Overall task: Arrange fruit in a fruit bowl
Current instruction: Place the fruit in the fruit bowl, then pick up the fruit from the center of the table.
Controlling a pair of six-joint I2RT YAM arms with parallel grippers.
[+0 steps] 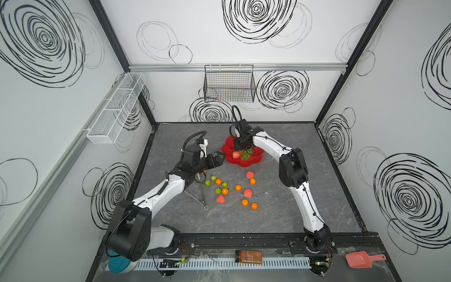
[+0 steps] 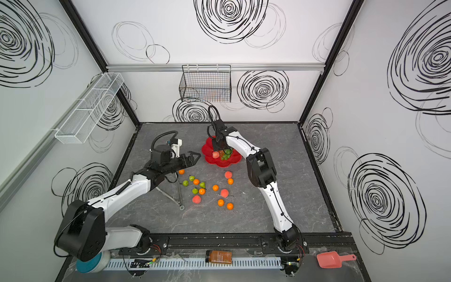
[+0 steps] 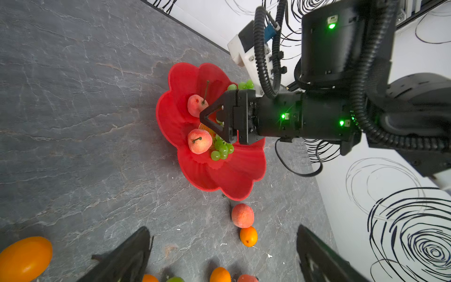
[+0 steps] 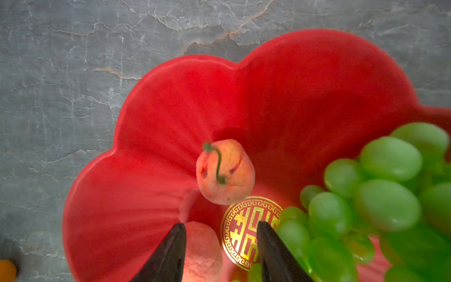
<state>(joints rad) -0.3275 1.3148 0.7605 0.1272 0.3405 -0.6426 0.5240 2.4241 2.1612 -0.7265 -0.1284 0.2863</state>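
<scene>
Closest to me, loose fruit lies scattered on the grey table [image 1: 268,219]: orange tangerines [image 1: 254,206], pink peaches [image 1: 220,199] and small green pears [image 1: 218,190]. One stray peach [image 1: 249,174] sits near the front rim of the fruit bowl [image 1: 252,162]. Past them, the left gripper [image 1: 222,158] hangs just beside the bowl's left edge, jaws spread, holding nothing. The red bowl holds two more peaches [image 3: 199,141] and the green grapes [image 4: 385,202]. The right gripper [image 4: 221,224] hangs over its gold emblem [image 4: 240,232], jaws parted and empty, with a peach just beside one finger [image 4: 170,256].
</scene>
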